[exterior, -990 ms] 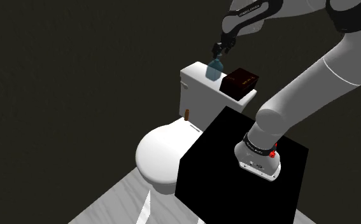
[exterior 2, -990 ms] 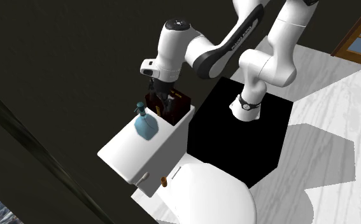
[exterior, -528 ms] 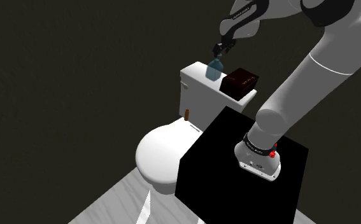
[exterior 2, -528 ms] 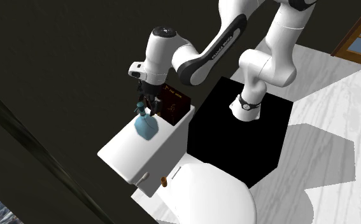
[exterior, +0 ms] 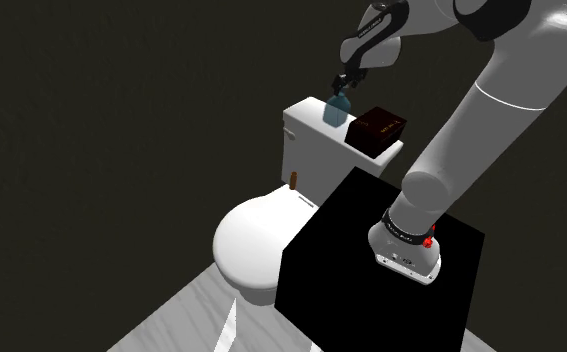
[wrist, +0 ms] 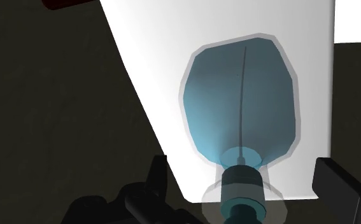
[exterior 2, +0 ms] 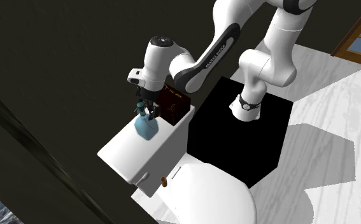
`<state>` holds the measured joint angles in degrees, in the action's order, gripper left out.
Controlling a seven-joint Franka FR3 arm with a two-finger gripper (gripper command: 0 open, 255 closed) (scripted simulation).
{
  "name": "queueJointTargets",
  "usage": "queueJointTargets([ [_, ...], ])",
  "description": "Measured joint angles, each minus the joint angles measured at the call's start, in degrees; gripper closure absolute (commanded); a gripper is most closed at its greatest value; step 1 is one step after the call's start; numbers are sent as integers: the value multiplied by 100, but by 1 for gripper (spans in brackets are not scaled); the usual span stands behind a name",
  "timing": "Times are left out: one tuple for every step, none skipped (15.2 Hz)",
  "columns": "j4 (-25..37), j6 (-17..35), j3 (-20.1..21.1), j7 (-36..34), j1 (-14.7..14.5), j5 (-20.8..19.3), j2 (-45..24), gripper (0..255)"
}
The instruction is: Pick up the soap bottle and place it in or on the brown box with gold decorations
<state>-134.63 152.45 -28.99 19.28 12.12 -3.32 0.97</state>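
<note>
A clear blue soap bottle (exterior: 337, 110) (exterior 2: 146, 126) stands upright on the white toilet tank lid (exterior: 306, 118) (exterior 2: 125, 150). Right beside it on the lid sits the dark brown box (exterior: 376, 128) (exterior 2: 176, 105). My gripper (exterior: 344, 82) (exterior 2: 145, 113) hangs directly over the bottle's pump. In the wrist view the bottle (wrist: 242, 108) lies between my two fingers (wrist: 156, 184), which stand wide apart at the level of its neck without touching it, so the gripper (wrist: 246, 191) is open. A corner of the box (wrist: 70, 3) shows beyond the bottle.
Below the tank is the white toilet with its lid down (exterior: 256, 240) (exterior 2: 214, 194) and a small whitish flush handle (exterior: 293, 180) (exterior 2: 163, 181). My black stand (exterior: 381, 260) (exterior 2: 242, 133) stands next to the toilet. A dark wall (exterior: 121, 120) rises behind the tank.
My gripper has swung from above the brown box over to the soap bottle and come down around its pump. Bottle and box have not moved.
</note>
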Motion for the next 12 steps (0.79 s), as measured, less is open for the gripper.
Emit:
queueJointTargets([
  [-2,4,0,2,0,2,-2,0],
  [-4,7,-1,2,0,3,-3,0],
  [-5,9,-1,3,0,3,-3,0],
  [-5,9,-1,3,0,3,-3,255],
  [-4,9,-1,3,0,3,-3,255],
  [-4,9,0,3,0,3,-3,255],
  [-4,9,-1,3,0,3,-3,255],
  [-4,9,-1,2,1,3,-3,255],
  [-5,9,-1,2,1,3,-2,255],
  [-5,9,-1,2,1,3,-2,255],
  [-5,9,-1,2,1,3,-2,255],
  [-5,9,-1,3,1,3,-2,255],
])
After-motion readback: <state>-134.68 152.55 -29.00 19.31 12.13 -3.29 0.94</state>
